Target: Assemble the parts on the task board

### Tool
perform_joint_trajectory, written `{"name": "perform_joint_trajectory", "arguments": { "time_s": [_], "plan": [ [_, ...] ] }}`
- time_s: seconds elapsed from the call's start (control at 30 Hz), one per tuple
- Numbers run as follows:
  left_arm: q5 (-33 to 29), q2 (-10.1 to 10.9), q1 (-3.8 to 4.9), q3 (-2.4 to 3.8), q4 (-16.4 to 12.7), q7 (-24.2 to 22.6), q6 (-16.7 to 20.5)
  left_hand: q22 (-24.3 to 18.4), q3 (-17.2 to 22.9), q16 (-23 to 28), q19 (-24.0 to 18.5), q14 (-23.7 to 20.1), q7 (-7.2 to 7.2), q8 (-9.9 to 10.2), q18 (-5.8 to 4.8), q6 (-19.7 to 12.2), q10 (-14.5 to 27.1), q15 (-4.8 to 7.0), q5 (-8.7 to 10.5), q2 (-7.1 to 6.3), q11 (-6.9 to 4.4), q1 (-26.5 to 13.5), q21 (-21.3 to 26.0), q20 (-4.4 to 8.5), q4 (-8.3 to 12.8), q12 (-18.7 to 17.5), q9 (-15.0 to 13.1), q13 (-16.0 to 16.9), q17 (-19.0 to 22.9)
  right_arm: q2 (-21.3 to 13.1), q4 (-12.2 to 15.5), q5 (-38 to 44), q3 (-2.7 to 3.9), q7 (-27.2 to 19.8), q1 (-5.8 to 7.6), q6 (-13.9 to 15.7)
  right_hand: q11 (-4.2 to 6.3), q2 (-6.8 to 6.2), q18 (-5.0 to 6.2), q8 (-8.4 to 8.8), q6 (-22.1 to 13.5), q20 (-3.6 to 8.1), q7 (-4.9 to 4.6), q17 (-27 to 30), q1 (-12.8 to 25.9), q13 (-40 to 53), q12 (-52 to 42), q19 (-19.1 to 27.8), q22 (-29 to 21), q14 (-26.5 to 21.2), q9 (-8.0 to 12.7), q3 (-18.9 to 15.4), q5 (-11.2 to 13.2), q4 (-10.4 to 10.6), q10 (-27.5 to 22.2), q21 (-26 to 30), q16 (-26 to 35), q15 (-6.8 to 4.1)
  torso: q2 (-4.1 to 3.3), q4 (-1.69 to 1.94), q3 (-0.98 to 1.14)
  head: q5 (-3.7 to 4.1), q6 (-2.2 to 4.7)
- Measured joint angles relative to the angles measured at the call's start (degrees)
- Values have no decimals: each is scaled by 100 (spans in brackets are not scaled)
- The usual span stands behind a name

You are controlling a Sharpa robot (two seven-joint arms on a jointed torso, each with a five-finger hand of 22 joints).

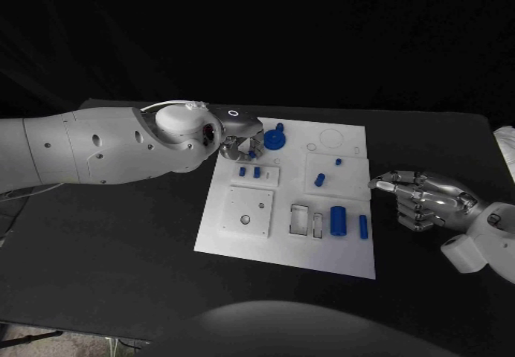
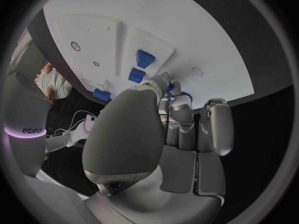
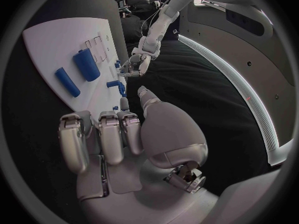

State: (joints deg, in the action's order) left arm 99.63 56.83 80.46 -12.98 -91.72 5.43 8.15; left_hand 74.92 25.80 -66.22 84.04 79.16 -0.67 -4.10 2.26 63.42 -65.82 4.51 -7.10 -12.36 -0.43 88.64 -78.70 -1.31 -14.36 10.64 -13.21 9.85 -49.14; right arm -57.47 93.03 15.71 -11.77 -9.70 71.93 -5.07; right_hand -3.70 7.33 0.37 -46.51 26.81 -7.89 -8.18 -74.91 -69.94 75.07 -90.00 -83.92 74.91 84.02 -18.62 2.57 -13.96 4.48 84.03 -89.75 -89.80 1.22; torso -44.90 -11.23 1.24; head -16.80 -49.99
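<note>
**Operator:** I start with the task board (image 1: 281, 242): it lies flat at the centre of the counter (image 1: 118, 245). On it I see a blue cylinder (image 1: 339, 221) and a slimmer blue bar (image 1: 364, 227) toward four o'clock, a small blue peg (image 1: 320, 179) near the middle, two little blue blocks (image 1: 250, 172) toward ten o'clock, and a blue knobbed piece (image 1: 276, 139) up at twelve.

**Partner:** How will they handle?

**Operator:** My guess is light, rigid plastic with smooth faces, so slippery under metal fingers and easy to flick away. I would take the cylinder across its middle from both sides, and the small pieces by their long faces with a fingertip pinch.

**Partner:** And the hands?

**Operator:** My left hand (image 1: 242, 143) sits over the board's eleven o'clock corner, just beside the knobbed piece. In the left wrist view its fingers (image 2: 177, 109) point down at the board with something blue at the tips, but I cannot tell whether they pinch it. My right hand (image 1: 424, 199) hovers off the board at three o'clock, fingers curled in, holding nothing.
</note>
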Motion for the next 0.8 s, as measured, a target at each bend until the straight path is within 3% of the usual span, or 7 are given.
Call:
{"name": "perform_joint_trajectory", "arguments": {
  "time_s": [0.8],
  "plan": [
    [5, -69, -15, 2, 28, 37, 6, -1, 95, 67, 0, -81, -13, 0, 0, 14, -155, 41, 34, 113, -71, 114, 61, 0, 131, 65, 0, 61, 183, -6, -4, -30, 0, 49, -13, 0, 0, 27, 0, 0, 0, 0, 0, 1, -27, 1, 0, 0, 4, 0, 8, 6, 0, -6, 0, 0, 0, 0, 2, 2, 2, 2, 0]
  ]
}}
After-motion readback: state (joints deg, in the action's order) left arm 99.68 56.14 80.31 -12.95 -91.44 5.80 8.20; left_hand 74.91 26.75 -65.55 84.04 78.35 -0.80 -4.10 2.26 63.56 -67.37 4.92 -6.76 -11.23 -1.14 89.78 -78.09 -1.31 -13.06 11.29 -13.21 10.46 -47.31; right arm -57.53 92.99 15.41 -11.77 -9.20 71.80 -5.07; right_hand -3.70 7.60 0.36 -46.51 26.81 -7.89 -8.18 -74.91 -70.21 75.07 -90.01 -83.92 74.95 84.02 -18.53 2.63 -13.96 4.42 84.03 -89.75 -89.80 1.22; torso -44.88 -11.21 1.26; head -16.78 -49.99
